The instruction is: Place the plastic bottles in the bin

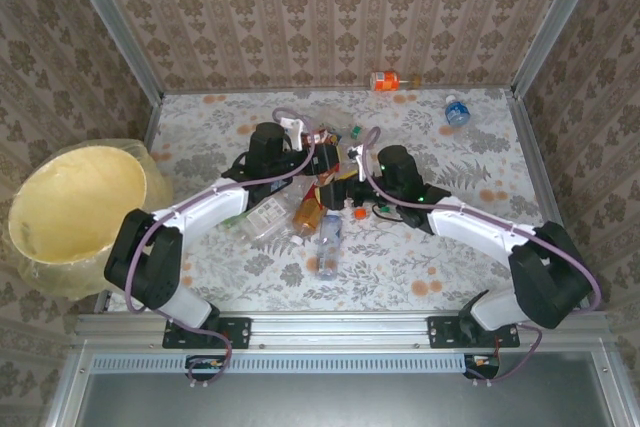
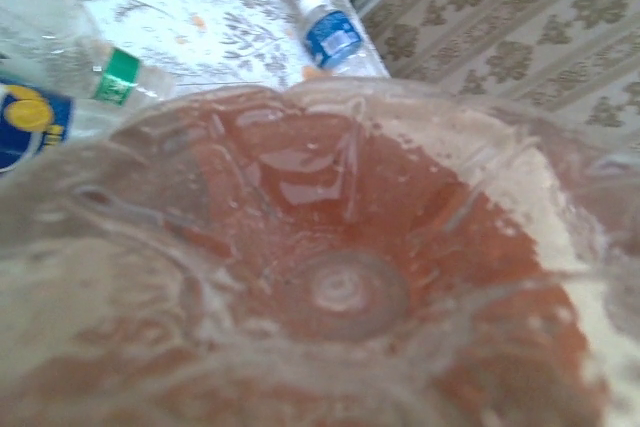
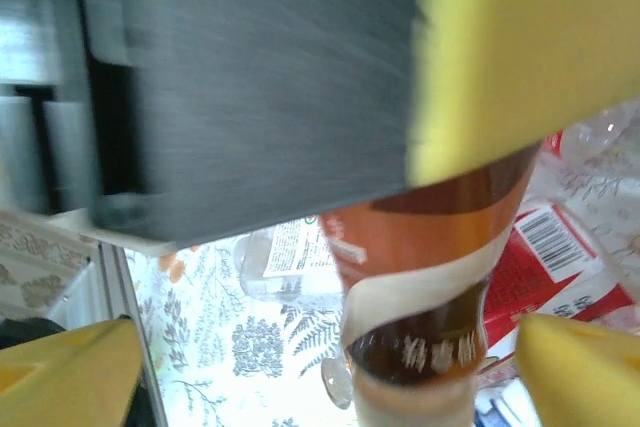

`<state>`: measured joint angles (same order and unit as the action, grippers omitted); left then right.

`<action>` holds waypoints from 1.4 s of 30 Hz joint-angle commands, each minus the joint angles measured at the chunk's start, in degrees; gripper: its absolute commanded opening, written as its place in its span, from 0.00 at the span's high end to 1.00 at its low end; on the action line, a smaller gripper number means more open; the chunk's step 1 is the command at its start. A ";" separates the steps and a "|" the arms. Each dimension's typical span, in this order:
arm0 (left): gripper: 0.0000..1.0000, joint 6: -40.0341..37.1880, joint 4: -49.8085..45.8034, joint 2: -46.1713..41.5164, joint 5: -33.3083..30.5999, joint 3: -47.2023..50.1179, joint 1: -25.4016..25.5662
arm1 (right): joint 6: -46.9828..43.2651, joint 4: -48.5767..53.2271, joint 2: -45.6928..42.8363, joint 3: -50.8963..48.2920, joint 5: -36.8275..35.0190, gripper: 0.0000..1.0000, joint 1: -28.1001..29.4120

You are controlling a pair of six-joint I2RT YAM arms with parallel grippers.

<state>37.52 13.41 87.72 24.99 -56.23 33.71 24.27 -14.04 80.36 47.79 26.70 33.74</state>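
A plastic bottle (image 1: pixel 308 213) with an orange and brown label hangs over the middle of the table where both arms meet. My left gripper (image 1: pixel 330 150) is shut on it. In the left wrist view its reddish base (image 2: pixel 340 287) sits right against the camera and hides the fingers. My right gripper (image 1: pixel 346 197) is open. In the right wrist view its yellow fingertips (image 3: pixel 60 377) stand wide on either side of the bottle (image 3: pixel 440 277), with the left gripper's grey and yellow finger across the top. The pale yellow bin (image 1: pixel 80 148) stands off the table's left edge.
More bottles lie under the grippers: a clear one with a blue label (image 1: pixel 328 237), a white-labelled one (image 1: pixel 262 217), a red-labelled one (image 3: pixel 560 257) and a green-banded one (image 2: pixel 110 72). A blue-labelled bottle (image 1: pixel 455 110) and an orange one (image 1: pixel 385 80) lie near the back edge, right of centre.
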 commanded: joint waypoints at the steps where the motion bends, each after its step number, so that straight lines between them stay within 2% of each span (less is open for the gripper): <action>1: 0.40 -3.91 -5.58 -3.56 -5.99 -2.61 -0.27 | -3.46 2.70 -5.98 -0.50 -3.91 0.00 -0.51; 5: 0.41 -5.71 -10.91 -5.58 -10.88 -3.55 -1.06 | -4.83 5.07 -10.47 -1.28 -14.15 0.00 -0.51; 8: 0.42 -10.24 -22.34 -7.28 -21.74 -7.93 -1.15 | -3.06 3.66 -13.14 -3.47 -25.89 0.00 -0.75; 12: 0.42 -16.94 -31.00 -11.70 -34.46 -11.91 -1.11 | 0.44 1.27 -14.90 -5.95 -33.81 0.00 -2.87; 19: 0.41 -25.19 -47.08 -17.80 -56.70 -20.70 -1.19 | 7.85 -1.04 -15.89 -9.08 -36.81 0.00 -8.38; 24: 0.40 -29.99 -58.67 -19.56 -71.48 -29.11 -1.46 | 6.80 -2.86 -15.77 -9.75 -36.43 0.00 -9.93; 27: 0.40 -32.30 -62.52 -19.74 -81.68 -32.31 -2.20 | 5.23 -2.48 -15.19 -8.80 -35.92 0.00 -10.35; 28: 0.39 -32.90 -62.98 -19.99 -83.04 -32.69 -3.06 | 4.97 -2.32 -14.94 -8.47 -35.86 0.00 -10.44; 31: 0.38 -32.14 -64.67 -21.07 -81.84 -33.30 -8.81 | 4.47 -2.43 -14.31 -7.72 -35.40 0.00 -10.48; 36: 0.39 -26.53 -69.18 -23.48 -76.32 -33.03 -21.88 | 5.10 -2.66 -14.15 -7.46 -34.91 0.00 -10.49; 38: 0.39 -25.46 -67.27 -25.89 -71.90 -29.94 -27.17 | 5.23 -2.36 -14.26 -7.46 -34.87 0.00 -10.55; 42: 0.39 -21.58 -63.04 -30.88 -58.03 -23.01 -37.11 | 4.91 -1.02 -14.37 -6.95 -34.56 0.00 -10.61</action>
<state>12.08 -51.00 59.70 -42.87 -82.17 0.58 29.98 -15.03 65.98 38.63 -8.19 23.51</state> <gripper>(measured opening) 0.611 0.999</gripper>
